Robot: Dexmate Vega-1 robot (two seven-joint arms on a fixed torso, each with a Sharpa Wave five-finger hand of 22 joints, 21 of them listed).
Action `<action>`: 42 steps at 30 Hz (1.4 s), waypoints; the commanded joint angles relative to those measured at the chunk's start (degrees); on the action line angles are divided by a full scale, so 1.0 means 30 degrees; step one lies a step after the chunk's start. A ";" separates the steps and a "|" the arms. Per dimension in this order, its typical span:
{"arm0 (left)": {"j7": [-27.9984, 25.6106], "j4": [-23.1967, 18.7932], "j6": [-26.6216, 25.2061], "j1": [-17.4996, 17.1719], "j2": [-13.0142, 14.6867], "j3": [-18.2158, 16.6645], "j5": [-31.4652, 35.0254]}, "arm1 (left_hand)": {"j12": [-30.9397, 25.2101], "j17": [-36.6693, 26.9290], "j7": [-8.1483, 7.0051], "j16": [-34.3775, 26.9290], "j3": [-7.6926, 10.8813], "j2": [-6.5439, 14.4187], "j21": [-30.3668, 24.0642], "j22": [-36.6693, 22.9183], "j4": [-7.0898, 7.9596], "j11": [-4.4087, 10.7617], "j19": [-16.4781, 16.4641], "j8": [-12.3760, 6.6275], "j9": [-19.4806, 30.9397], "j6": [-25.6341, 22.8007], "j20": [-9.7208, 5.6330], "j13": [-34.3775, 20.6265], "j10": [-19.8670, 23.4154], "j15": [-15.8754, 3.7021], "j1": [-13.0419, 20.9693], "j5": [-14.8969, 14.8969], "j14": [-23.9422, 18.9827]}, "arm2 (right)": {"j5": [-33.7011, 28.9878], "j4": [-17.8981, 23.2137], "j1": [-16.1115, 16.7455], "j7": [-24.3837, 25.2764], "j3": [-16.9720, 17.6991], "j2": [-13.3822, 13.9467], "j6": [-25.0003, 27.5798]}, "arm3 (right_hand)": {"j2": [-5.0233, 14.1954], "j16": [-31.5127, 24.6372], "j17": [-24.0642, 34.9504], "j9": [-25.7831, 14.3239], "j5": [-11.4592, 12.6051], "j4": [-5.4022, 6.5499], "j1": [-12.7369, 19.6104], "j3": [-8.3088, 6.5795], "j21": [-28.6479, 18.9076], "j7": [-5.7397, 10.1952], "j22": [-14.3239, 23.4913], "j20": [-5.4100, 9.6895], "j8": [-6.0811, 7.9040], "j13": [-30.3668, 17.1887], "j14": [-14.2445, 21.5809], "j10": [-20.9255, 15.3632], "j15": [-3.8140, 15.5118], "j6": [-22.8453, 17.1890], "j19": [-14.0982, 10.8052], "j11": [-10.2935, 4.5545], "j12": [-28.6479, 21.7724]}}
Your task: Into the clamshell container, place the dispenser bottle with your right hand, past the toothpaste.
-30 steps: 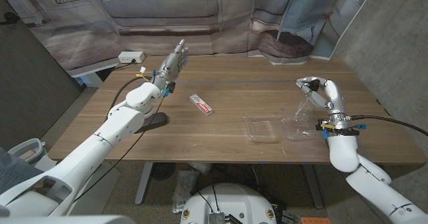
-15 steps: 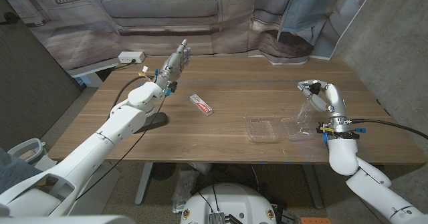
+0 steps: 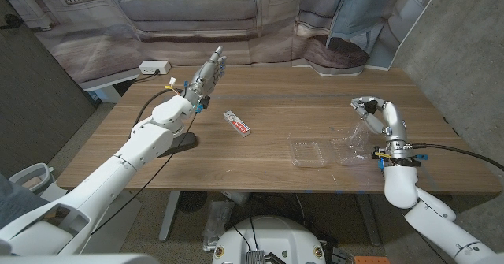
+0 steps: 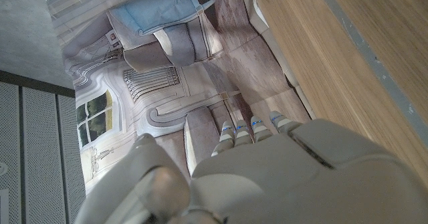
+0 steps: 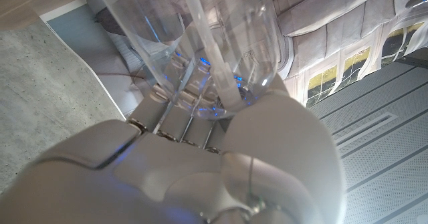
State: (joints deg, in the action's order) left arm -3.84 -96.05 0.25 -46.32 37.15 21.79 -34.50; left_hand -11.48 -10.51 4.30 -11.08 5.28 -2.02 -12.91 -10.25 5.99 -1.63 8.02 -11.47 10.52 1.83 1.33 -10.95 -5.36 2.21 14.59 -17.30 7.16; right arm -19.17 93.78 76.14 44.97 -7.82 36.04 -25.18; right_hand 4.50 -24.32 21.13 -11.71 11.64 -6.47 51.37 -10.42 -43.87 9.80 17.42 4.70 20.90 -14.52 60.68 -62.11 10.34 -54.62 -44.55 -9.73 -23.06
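Note:
My right hand holds a clear dispenser bottle at the table's right side, tilted down toward the open clear clamshell container just to its left. In the right wrist view the transparent bottle with its inner tube sits gripped in that hand. A red and white toothpaste tube lies on the table left of the clamshell. My left hand is raised over the far left of the table, fingers straight and apart, holding nothing; the left wrist view shows its back.
A white power strip lies at the table's far left corner. A dark flat object sits under my left arm. A printed sofa backdrop hangs behind the wooden table.
My right hand has shifted slightly nearer and lower with the bottle. My left hand has turned a little edge-on.

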 commanded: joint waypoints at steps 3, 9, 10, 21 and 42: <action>-0.0149 -0.0301 -0.0216 -0.0052 0.0092 0.0010 0.0011 | -0.0071 -0.0057 0.0049 0.0056 -0.0124 0.0148 0.0060 -0.0091 0.0028 0.0073 -0.0125 0.0005 0.0095 -0.0074 -0.0040 0.0013 0.0021 0.0006 0.0003 -0.0068 0.0043 | -0.0016 -0.0518 -0.0271 0.0634 -0.0522 0.0159 0.0023 | 0.0373 0.0036 0.0085 -0.0072 -0.0042 -0.0031 0.0174 0.0055 -0.0094 -0.0022 0.0022 0.2468 -0.0060 -0.0059 -0.0119 0.0122 0.0950 0.0073 0.0035 0.0066 0.0058; -0.0138 -0.0301 -0.0167 -0.0100 0.0079 0.0021 0.0013 | -0.0062 -0.0057 0.0056 0.0057 -0.0143 0.0158 0.0075 -0.0092 0.0027 0.0064 -0.0122 0.0005 0.0095 -0.0079 -0.0031 0.0013 -0.0001 0.0022 0.0009 -0.0068 0.0046 | -0.0183 -0.0510 -0.0272 0.0842 -0.0681 0.0277 0.0232 | 0.0397 0.0054 0.0095 -0.0073 -0.0048 -0.0021 0.0159 0.0064 -0.0115 -0.0044 0.0015 0.2469 -0.0089 -0.0079 -0.0136 0.0171 0.0951 0.0089 0.0076 0.0082 0.0093; -0.0132 -0.0302 -0.0161 -0.0103 0.0076 0.0025 0.0011 | -0.0065 -0.0057 0.0050 0.0061 -0.0146 0.0160 0.0078 -0.0092 0.0027 0.0058 -0.0123 0.0002 0.0095 -0.0085 -0.0035 0.0013 0.0007 0.0015 0.0010 -0.0067 0.0055 | -0.0238 -0.0511 -0.0273 0.0894 -0.0709 0.0305 0.0265 | 0.0402 0.0058 0.0098 -0.0073 -0.0050 -0.0016 0.0152 0.0067 -0.0118 -0.0038 0.0013 0.2468 -0.0106 -0.0083 -0.0140 0.0188 0.0950 0.0118 0.0089 0.0096 0.0103; -0.0142 -0.0444 -0.0240 -0.0149 0.0146 0.0033 0.0032 | -0.0059 -0.0058 0.0046 0.0058 -0.0195 0.0179 0.0118 -0.0100 0.0025 0.0066 -0.0089 -0.0001 0.0096 -0.0105 0.0021 0.0013 -0.0009 0.0014 0.0021 -0.0065 0.0051 | -0.0423 -0.0530 -0.0278 0.1272 -0.1047 0.0462 0.0656 | 0.0471 0.0107 0.0117 -0.0075 -0.0078 0.0101 -0.0031 0.0133 -0.0152 -0.0085 -0.0004 0.2463 -0.0184 -0.0122 -0.0197 0.0254 0.0927 0.0176 0.0204 0.0075 0.0164; -0.0130 -0.0648 -0.0179 -0.0320 0.0239 -0.0009 0.0031 | -0.0057 -0.0058 0.0051 0.0062 -0.0278 0.0218 0.0159 -0.0112 0.0026 0.0037 -0.0088 0.0000 0.0096 -0.0124 0.0029 0.0012 -0.0018 -0.0020 0.0037 -0.0060 0.0070 | -0.0779 -0.0434 -0.0310 0.2167 -0.1538 0.0648 0.1096 | 0.0617 0.0243 0.0150 -0.0081 -0.0134 0.0211 -0.0214 0.0183 -0.0229 -0.0059 -0.0043 0.2482 -0.0380 -0.0184 -0.0408 0.0496 0.0934 0.0385 0.0412 0.0079 0.0341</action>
State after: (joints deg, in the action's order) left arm -4.21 -97.62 -0.47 -47.02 37.72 21.92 -34.41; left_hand -11.48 -10.51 4.30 -11.08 4.81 -2.02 -12.46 -10.25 5.98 -1.63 8.02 -11.47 10.52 1.83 1.32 -10.95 -5.36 2.21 14.59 -17.30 7.16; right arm -21.17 92.52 75.30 50.06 -11.83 37.84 -22.09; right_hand 5.41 -23.89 21.41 -11.86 11.45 -6.07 50.47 -10.03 -44.38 9.81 17.29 4.75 19.91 -14.78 59.71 -60.96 10.02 -53.80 -43.70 -9.63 -22.17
